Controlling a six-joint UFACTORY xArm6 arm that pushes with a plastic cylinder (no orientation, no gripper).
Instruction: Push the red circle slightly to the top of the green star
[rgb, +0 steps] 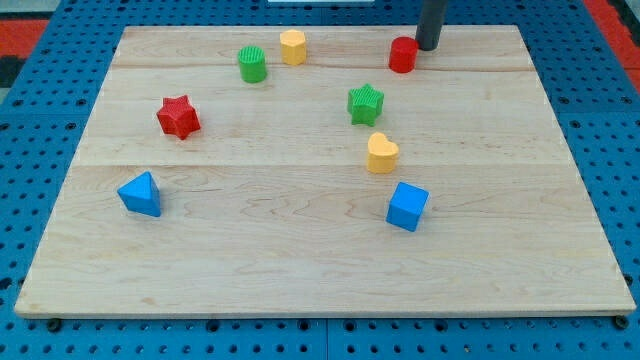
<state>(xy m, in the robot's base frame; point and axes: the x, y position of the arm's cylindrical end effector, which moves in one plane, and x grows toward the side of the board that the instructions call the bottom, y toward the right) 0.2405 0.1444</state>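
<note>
My tip (428, 46) sits right beside the red circle (403, 55) at its 2 o'clock, probably touching, hard to tell. The circle's at 1 o'clock from the green star (366, 104). Looks light and slidey; shove it low at 3 o'clock.

red star (179, 116), green circle (252, 64), yellow hexagon (292, 46), yellow heart (381, 153), two blue blocks.

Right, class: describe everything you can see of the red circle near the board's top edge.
The red circle is a short, plain red cylinder, plastic-looking, standing upright on the wooden board near the view's top right. My tip sits right beside it on the view's right, apparently touching. The green star lies below-left, apart.
</note>
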